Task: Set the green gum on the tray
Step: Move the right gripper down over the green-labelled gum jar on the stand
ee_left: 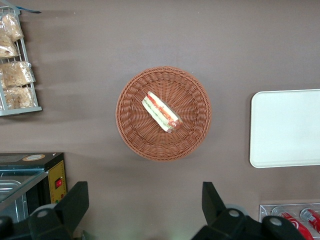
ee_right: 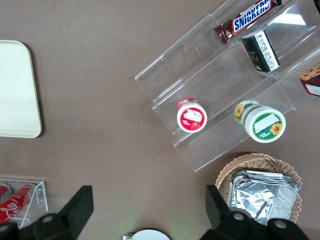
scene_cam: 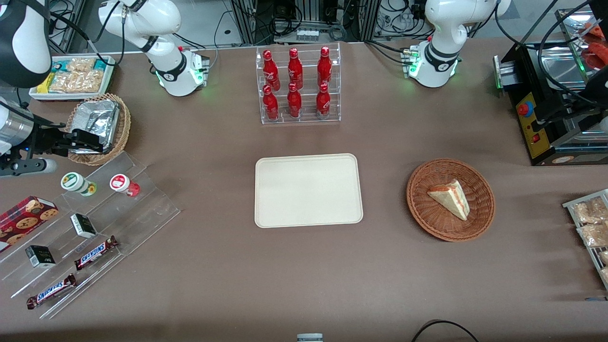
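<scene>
The green gum (scene_cam: pixel 76 183), a white canister with a green-and-yellow label, stands on the clear stepped rack (scene_cam: pixel 142 209) toward the working arm's end of the table. It also shows in the right wrist view (ee_right: pixel 262 122). A red-lidded canister (scene_cam: pixel 122 184) stands beside it on the next step. The cream tray (scene_cam: pixel 308 190) lies bare at the table's middle; its rounded edge shows in the right wrist view (ee_right: pixel 15 90). My right gripper (scene_cam: pixel 92 141) hangs open and empty above the foil-filled wicker basket, farther from the front camera than the gum. Its fingers (ee_right: pixel 80 205) stand wide apart.
Snickers bars (scene_cam: pixel 95 252), small black boxes (scene_cam: pixel 83 225) and a cookie box (scene_cam: pixel 26 216) share the rack. A wicker basket of foil packs (scene_cam: pixel 97 126) sits beside it. A bottle rack (scene_cam: pixel 298 85) stands farther back. A wicker basket with a sandwich (scene_cam: pixel 450 199) lies toward the parked arm's end.
</scene>
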### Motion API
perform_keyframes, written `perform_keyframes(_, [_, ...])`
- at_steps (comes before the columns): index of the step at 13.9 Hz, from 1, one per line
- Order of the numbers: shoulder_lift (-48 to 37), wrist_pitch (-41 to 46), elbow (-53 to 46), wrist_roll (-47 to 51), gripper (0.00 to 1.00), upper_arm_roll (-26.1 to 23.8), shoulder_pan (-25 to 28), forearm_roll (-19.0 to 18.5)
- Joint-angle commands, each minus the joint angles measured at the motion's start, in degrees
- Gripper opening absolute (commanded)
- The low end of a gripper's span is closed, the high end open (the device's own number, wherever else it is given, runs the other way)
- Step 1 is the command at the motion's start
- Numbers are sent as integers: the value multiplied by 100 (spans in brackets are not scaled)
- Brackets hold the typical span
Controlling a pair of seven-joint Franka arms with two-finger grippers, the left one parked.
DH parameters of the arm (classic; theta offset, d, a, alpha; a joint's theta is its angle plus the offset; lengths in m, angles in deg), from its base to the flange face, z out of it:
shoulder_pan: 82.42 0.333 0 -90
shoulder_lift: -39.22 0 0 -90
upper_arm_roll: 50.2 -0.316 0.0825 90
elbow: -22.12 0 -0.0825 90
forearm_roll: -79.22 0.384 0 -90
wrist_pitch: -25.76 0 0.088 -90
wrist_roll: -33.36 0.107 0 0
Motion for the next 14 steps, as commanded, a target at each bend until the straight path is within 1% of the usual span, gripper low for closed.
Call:
perform_keyframes(1, [83, 137, -226, 152, 100, 44, 66, -57])
perform_keyframes(2, [83, 136, -218, 143, 100, 44, 66, -232])
perform_keyframes(3, [92, 119, -200, 65, 100, 44, 57, -294])
perform_keyframes(5, [118, -91, -86, -41, 100, 62, -4, -304])
perform_keyframes(6, [75, -240, 80, -337, 100, 97, -22, -295])
perform_keyframes(9, [65, -802, 476, -1725, 100, 158, -250, -286])
perform_keyframes(11, [92, -1311, 722, -2866, 100, 176, -504, -295])
perform_keyframes(13, [302, -1681, 802, -4236, 100, 167, -846, -286])
perform_keyframes(14, [407, -1866, 819, -4686, 100, 167, -935, -286])
